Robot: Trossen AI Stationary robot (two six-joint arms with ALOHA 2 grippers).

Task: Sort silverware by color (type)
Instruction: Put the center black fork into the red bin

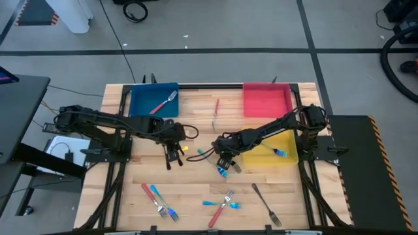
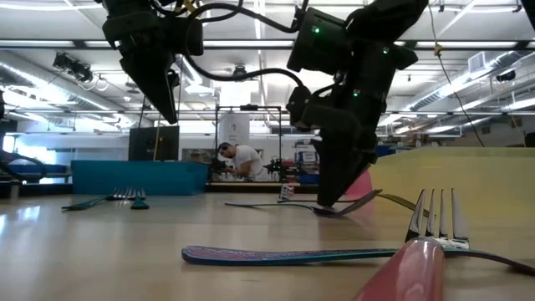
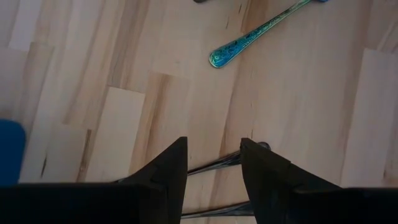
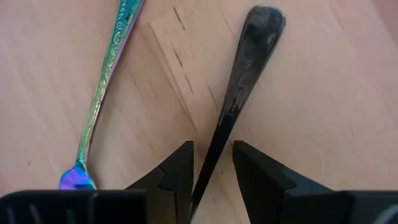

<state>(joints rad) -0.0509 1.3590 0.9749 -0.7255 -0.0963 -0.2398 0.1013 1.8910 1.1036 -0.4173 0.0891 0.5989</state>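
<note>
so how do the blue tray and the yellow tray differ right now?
The blue plastic tray sits at the table's far left side and holds one red-handled fork; the yellow plastic tray sits nearer, on the right, and holds one blue-handled fork. The right arm reaches across the yellow tray; nothing crosses the blue one. Both are shallow, rectangular and hold a single fork.

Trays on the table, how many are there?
3. The blue tray is at the table's back edge on the left arm's side. The red tray is at the back on the right arm's side. The yellow tray is in front of it, partly under the right arm.
</note>
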